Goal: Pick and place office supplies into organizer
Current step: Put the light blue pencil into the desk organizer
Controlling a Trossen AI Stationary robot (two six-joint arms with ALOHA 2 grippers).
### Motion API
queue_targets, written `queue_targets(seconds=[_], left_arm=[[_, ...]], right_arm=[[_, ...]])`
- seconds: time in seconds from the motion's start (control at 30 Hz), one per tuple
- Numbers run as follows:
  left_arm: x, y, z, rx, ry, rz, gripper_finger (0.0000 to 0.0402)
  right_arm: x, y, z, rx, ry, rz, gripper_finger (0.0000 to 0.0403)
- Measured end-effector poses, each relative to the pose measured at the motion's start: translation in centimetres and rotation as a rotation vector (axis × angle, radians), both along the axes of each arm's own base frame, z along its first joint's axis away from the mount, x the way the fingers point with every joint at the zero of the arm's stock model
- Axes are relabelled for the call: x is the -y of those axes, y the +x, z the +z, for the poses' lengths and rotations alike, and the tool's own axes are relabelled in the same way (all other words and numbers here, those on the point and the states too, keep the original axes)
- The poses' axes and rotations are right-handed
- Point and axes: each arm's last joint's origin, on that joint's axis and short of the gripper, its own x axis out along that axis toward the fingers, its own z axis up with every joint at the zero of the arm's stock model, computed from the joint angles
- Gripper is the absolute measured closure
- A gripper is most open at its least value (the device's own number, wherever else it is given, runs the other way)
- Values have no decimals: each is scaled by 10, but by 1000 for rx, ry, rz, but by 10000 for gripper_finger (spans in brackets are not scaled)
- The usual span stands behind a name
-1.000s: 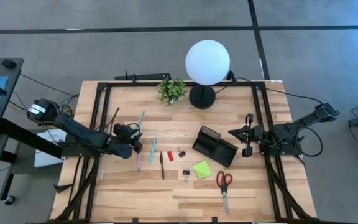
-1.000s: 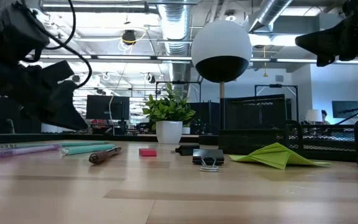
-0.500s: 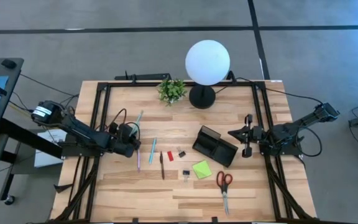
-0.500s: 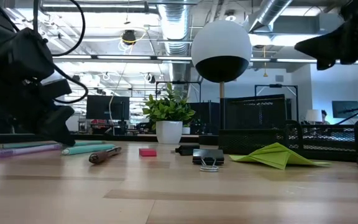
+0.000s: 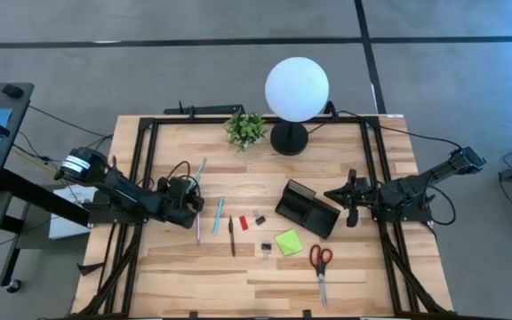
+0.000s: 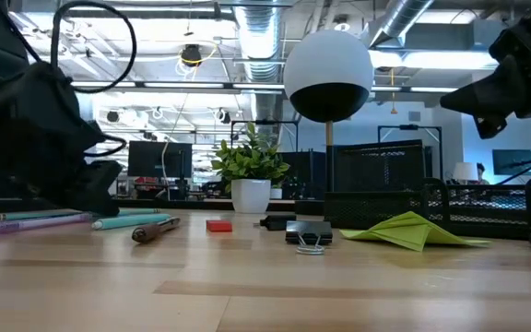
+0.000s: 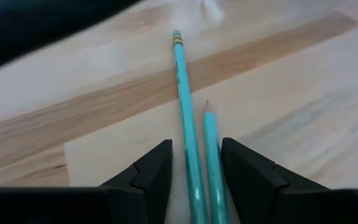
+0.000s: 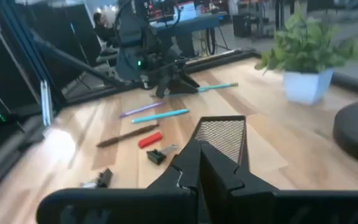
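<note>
1. The left gripper (image 5: 192, 197) is low over the left part of the wooden table (image 5: 194, 284). Its fingers (image 7: 151, 177) are spread part way, and the teal pencil (image 7: 186, 118) lies lengthwise in the gap between them.
2. In the left wrist view a second, shorter teal pen (image 7: 212, 152) also lies between the same fingers, just beside the pencil (whether either finger touches them cannot be told). Both rest flat on the wood.
3. From above, the teal pencil (image 5: 200, 169) reaches away from the gripper toward the table's far side, with another teal pen (image 5: 219, 214), a pink pen (image 5: 198, 232) and a dark pen (image 5: 231, 236) lying near the gripper's inner side.
4. The small red piece (image 5: 244, 222), two black clips (image 5: 259, 219), the lime-green sticky-note pad (image 5: 288, 242) and the red-handled scissors (image 5: 320, 267) lie further right, all on the table and outside the organizer (image 5: 308, 209).
5. The organizer sits right of centre, turned at an angle, well apart from the left gripper.
6. The right gripper (image 5: 350, 203) hangs above the table just beside the organizer's right end, its fingers (image 8: 194, 165) pressed together on nothing.
7. A potted plant (image 5: 245, 130) and a white globe lamp (image 5: 297, 89) stand at the far edge.
</note>
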Motion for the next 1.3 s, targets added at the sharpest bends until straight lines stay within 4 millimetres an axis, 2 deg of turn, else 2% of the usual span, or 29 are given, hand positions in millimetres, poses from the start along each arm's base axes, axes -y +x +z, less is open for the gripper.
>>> queue_targets(seconds=[0.27,0.43,0.6,0.8,0.97,1.07,1.1,1.3], left_arm=[[4,-1,-7,42,48,10,268],[4,-1,-7,50,45,15,302],[3,-1,-7,57,48,19,360],[5,4,-6,109,42,7,364],[10,21,0,170,26,-63,364],[18,40,8,188,0,-150,366],[19,45,11,192,2,-172,379],[23,77,31,160,66,-252,389]], right_arm=[[0,0,0,3,44,-6,403],[0,0,0,5,59,-9,403],[0,0,0,7,74,-11,403],[0,0,0,7,74,-11,403],[0,0,0,7,74,-12,403],[0,0,0,7,74,-12,403],[0,0,0,7,74,-12,403],[0,0,0,7,74,-14,403]])
